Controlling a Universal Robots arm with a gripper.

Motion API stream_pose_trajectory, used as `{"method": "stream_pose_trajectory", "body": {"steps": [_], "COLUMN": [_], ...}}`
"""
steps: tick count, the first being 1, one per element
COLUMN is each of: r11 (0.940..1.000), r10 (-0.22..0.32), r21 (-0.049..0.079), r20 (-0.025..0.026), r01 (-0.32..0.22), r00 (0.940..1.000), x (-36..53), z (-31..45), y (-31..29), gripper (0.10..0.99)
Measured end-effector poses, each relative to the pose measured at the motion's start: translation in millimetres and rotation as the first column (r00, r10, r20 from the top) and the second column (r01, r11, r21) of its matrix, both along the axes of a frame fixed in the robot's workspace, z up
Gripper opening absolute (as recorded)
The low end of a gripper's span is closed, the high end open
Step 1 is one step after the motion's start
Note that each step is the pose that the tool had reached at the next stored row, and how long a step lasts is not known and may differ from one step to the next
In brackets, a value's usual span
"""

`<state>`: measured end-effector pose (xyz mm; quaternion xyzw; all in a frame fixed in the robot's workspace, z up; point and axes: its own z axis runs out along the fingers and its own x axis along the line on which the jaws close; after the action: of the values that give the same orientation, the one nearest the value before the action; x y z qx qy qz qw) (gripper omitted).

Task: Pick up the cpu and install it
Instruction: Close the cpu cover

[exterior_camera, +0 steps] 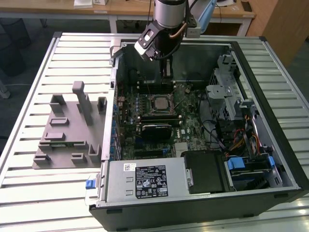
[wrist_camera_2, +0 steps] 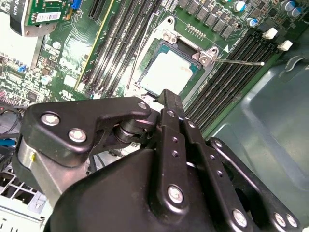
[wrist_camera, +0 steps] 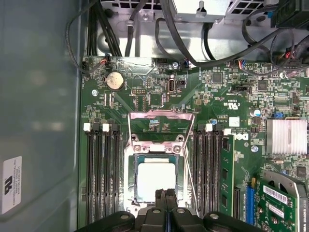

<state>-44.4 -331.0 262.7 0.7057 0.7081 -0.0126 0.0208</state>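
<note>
At the exterior view's left, a grey plastic holder (exterior_camera: 67, 140) with upright posts stands on the slatted metal surface (exterior_camera: 72, 48), and none of its slots visibly holds a chip. Next comes the open computer case (exterior_camera: 193, 212), lying on its side with the green board (exterior_camera: 188, 125) facing up.

Near the middle of that board the cpu (exterior_camera: 158, 103) lies flat inside its square socket, silvery top upward. In the first wrist view the cpu (wrist_camera: 155, 180) sits square within the socket walls. The hinged metal frame (wrist_camera: 161, 126) is flipped up and away from it. In the second wrist view the thin lever (wrist_camera_2: 239, 61) sticks out beside the socket, unlatched.

So the chip looks placed, but it is not clamped down, and that part of the install appears left to do.

The tool (exterior_camera: 167, 72) hangs just above the socket, toward the far side of the case. In the first wrist view the tool (wrist_camera: 165, 195) has its fingers pressed together with nothing between them, its tip just over the chip's edge.

Rows of memory slots (wrist_camera: 101, 169) flank the socket closely, and a black card (exterior_camera: 155, 130) lies just on its near side. Further toward the exterior view's right, a metal drive cage (exterior_camera: 227, 92) and loose cables (exterior_camera: 241, 140) crowd that end, well apart from the socket.
</note>
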Motion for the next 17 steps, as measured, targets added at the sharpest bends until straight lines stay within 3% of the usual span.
{"method": "stream_pose_trajectory", "body": {"steps": [12,17], "r11": [1.0,1.0], "r10": [0.0,0.0], "r21": [0.0,0.0], "r20": [0.0,0.0], "r01": [0.0,0.0], "r00": [1.0,1.0], "x": [0.3,4.7], "z": [2.9,2.9], "y": [0.0,0.0], "gripper": [0.106,0.106]}}
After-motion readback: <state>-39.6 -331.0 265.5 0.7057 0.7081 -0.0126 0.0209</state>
